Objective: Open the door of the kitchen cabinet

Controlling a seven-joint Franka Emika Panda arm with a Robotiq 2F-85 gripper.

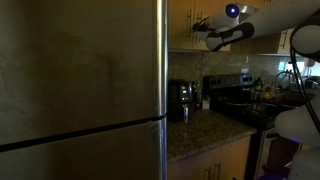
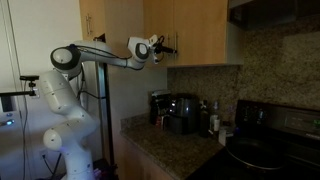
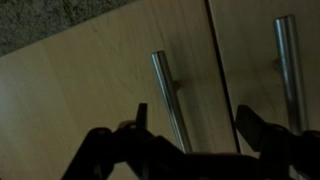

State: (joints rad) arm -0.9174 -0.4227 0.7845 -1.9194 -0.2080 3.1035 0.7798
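Your gripper is up at the kitchen cabinet over the counter, fingers spread wide either side of the bar handle on the door, which sits shut beside its twin.

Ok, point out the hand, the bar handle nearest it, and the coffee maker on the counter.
hand (image 3: 193, 115): wrist view, midway between its two dark fingertips.
bar handle (image 3: 168, 90): wrist view, mid-length of the metal bar.
coffee maker (image 2: 181, 114): in an exterior view, its dark front body.

No text, label or number is legible anywhere.
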